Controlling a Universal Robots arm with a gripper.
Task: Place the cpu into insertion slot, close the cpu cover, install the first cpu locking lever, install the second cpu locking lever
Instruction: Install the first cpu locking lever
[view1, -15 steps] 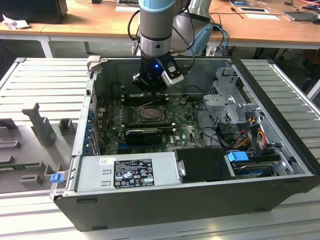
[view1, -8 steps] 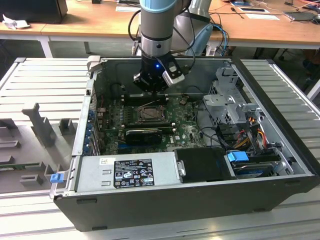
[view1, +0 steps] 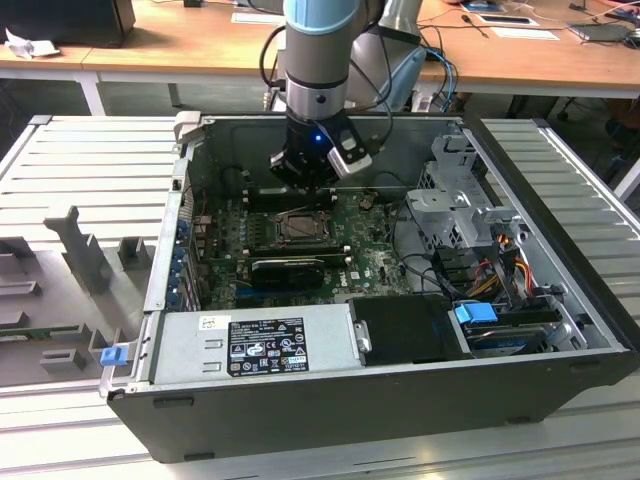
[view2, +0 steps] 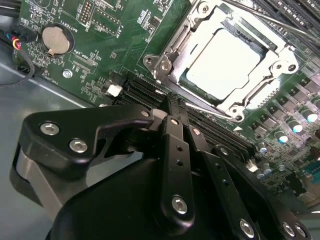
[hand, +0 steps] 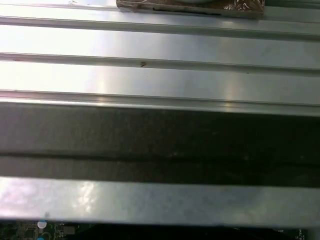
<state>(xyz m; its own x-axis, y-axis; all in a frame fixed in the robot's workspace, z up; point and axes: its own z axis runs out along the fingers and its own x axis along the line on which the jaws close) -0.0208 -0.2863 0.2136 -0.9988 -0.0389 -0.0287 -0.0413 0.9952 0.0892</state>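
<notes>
Cpu (view2: 223, 57) sits in the slot (view2: 260, 95), pale face up, and the cover (view2: 175, 47) lies closed over it, its frame ringing the chip on all sides in the second wrist view. The fingers (view2: 172, 102) are pressed together with nothing between them, their tip low over the board (view2: 115, 35) just beside the slot's near corner, where a thin lever (view2: 212, 107) runs along the cover's edge. From the exterior view the gripper (view1: 303, 180) hangs inside the case (view1: 300, 400), just behind the slot.

Whether either lever is hooked under its catch cannot be told; a second thin rod (view2: 280, 20) crosses past the slot's far side.

Risks, as a judgement:
- The closed tip is narrow, so a push on the springy lever could slip off and drive the tip into the memory slots (view2: 145, 92) beside it or onto the board.
- A lever released short of its catch would spring up and leave the cover unclamped.
- Pressing on the cover frame instead of the lever could load the chip unevenly against the socket pins.
- The case wall is near the wrist, so a wide sweep might strike it.
</notes>
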